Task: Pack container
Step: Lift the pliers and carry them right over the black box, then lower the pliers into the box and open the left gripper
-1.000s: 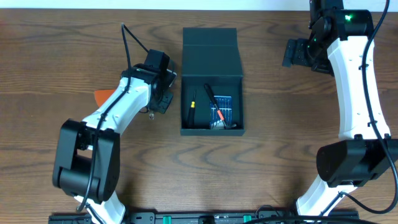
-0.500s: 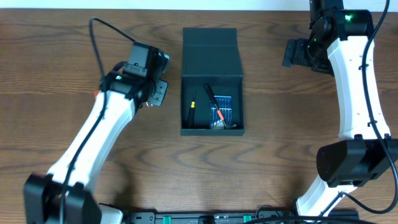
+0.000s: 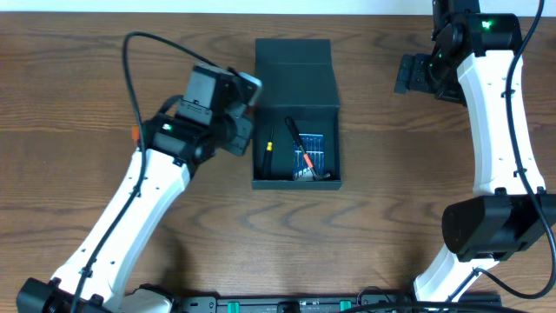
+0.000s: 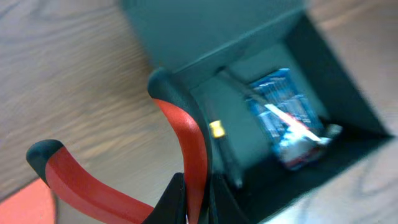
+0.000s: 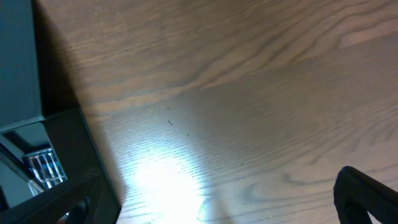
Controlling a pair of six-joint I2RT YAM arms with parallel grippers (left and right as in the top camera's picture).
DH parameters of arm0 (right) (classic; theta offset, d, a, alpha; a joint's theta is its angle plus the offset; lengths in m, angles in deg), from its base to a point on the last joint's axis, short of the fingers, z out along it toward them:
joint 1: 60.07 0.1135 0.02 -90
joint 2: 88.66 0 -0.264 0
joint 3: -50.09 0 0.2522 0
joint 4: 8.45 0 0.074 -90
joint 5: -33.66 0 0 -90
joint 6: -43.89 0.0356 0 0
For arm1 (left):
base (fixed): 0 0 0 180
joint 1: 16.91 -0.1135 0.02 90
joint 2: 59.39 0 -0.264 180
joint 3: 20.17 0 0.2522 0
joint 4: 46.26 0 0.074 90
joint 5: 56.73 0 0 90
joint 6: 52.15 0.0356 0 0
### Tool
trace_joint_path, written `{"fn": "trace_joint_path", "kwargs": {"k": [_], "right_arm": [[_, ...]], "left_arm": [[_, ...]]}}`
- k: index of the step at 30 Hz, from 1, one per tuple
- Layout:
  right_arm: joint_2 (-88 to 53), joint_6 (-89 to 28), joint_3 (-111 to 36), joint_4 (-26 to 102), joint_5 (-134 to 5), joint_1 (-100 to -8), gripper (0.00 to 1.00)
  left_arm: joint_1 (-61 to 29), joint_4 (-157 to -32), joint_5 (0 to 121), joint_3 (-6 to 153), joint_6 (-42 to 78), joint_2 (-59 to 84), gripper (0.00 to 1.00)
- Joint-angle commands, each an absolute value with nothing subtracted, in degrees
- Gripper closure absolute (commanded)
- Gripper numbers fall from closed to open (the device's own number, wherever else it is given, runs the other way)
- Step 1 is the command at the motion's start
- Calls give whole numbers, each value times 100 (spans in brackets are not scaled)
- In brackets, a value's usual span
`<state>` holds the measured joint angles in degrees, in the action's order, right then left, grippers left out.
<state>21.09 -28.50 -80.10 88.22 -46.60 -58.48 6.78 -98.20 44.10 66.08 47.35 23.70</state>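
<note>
Overhead, the container (image 3: 295,183) sits in the middle of the table (image 3: 87,52) with its flap lid laid open toward the far edge. It already holds several things: a blue case (image 3: 314,155) of silvery bits, a slim black-and-orange tool (image 3: 300,143) across it, and a dark tool with a yellow mark (image 3: 268,149) along the left wall. The left gripper (image 3: 239,122) hovers just beside the container's left wall. The right gripper (image 3: 417,74) is well apart, off toward the far right corner. A small orange thing (image 3: 135,132) peeks out beside the left arm; what it is cannot be told.

In the left wrist view, the left gripper (image 4: 193,205) is clamped on a pair of red-handled pliers (image 4: 186,137), whose splayed handles reach out over the table and the container's left wall. The blue case (image 4: 283,106) lies below, inside.

The right wrist view shows mostly bare table, with one corner of the container (image 5: 93,168) at the left. The right gripper's dark fingertips (image 5: 367,193) stand apart at the bottom corners with nothing between them.

The packing looks well advanced: the pliers are not yet inside, the orange thing may also belong in the container, and the lid is not yet closed.
</note>
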Motion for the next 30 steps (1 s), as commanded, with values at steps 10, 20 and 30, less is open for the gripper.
{"fn": "trace_joint_path", "kwargs": {"k": [10, 20, 30], "right_arm": [[2070, -2769, -8110, 8831, -4605, -5853, 1], [2070, -2769, -8110, 8831, -4605, -5853, 1], [2070, -2769, -8110, 8831, -4605, -5855, 1]], "left_arm": [[1646, -9179, 4784, 6573, 5178, 2449, 94], [1794, -9028, 4786, 6573, 5178, 3120, 95], [1794, -8921, 4957, 6573, 5176, 3922, 94]]}}
